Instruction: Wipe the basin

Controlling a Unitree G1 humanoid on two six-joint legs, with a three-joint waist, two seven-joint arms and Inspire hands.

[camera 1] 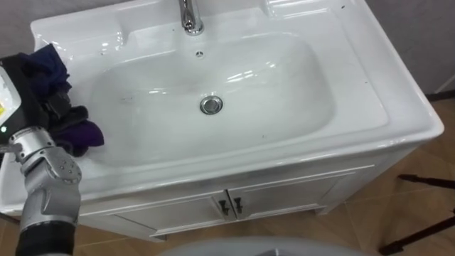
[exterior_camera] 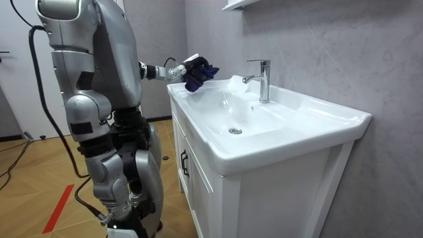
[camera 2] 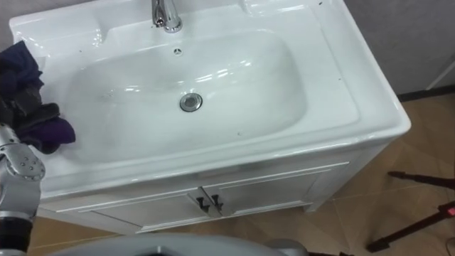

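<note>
The basin (camera 1: 370, 107) sits white and glossy below my head camera, the bowl bare apart from its drain (camera 1: 210, 105) in the middle and the faucet (camera 1: 189, 18) at the back edge. My wiping cloth (camera 1: 82, 135), a dark blue and purple bundle, is bunched at the basin's left rim, just outside the bowl. I have the left robot hand (camera 1: 57, 107) clenched around it, with dark fingers curled into the folds and cloth spilling out above and below them. In the room view the robot stands in front of the cabinet (exterior_camera: 198, 192), left arm stretched forward, with the cloth held over the far end of the rim.

I judge this to be the end of setting the cloth down: cloth still grasped and brought to the edge, about to be released. Next I want to set the bundle down on the left rim and let go. That calls for steady downward pressure, a firm grasp so the cloth doesn't slip out, and clearance from the faucet.
</note>
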